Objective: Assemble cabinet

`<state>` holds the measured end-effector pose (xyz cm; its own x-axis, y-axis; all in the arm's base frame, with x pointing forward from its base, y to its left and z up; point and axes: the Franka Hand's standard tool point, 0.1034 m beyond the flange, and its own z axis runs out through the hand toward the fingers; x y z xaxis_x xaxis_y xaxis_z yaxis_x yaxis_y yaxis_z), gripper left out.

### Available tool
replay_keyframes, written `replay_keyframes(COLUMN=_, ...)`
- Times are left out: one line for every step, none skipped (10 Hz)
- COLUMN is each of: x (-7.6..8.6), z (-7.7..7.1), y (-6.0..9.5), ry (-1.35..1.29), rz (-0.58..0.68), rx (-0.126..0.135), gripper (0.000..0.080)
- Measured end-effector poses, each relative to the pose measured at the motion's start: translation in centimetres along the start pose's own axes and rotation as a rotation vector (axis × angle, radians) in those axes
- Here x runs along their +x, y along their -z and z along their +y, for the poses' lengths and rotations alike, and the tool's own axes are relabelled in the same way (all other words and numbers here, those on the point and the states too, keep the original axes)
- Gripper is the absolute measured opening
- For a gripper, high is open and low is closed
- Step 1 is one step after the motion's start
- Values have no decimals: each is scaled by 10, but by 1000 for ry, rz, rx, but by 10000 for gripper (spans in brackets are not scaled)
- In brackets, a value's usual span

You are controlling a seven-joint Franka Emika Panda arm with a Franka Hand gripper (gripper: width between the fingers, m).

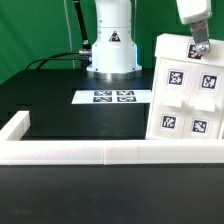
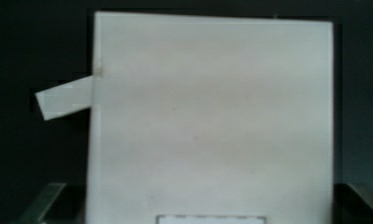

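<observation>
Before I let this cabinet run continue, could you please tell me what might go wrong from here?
1. The gripper grasps the cabinet body only at its top edge, and the body tilts, so it could swing or slip.
2. Its lower end sits right by the white rail, which could catch it during a move.
3. In the wrist view, the end of the white rail shows past the side of the body and could snag it.
</observation>
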<state>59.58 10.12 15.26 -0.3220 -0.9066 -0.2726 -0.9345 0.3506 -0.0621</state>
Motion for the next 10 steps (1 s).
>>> replay_keyframes(x=0, z=0, y=0, ry=6, rz=-1, rx=0, gripper=566)
replay_keyframes(x=-1, z=0, y=1, ry=16, rz=-6, rx=-1, gripper=650)
replay_keyframes(x=-4, z=-1, y=8, ry=23, rz=-19, rx=6, gripper=753)
replay_keyframes(x=-7, z=-2, y=15, ry=20, rz=-35, rx=14, gripper=785)
replay_keyframes(x=-10, z=-3, y=22, ry=18, rz=-51, rx=23, gripper=785)
replay_keyframes(x=-12, z=-6, y=29, ry=16, rz=-67, rx=33, gripper=797)
replay_keyframes(x=-14, z=-7, y=32, ry=26, rz=-77, rx=37, gripper=797)
replay_keyframes(x=-14, z=-6, y=30, ry=61, rz=-75, rx=35, gripper=797)
replay_keyframes(x=-14, z=-6, y=30, ry=63, rz=-74, rx=34, gripper=797)
replay_keyframes(x=-14, z=-6, y=30, ry=83, rz=-74, rx=34, gripper=797)
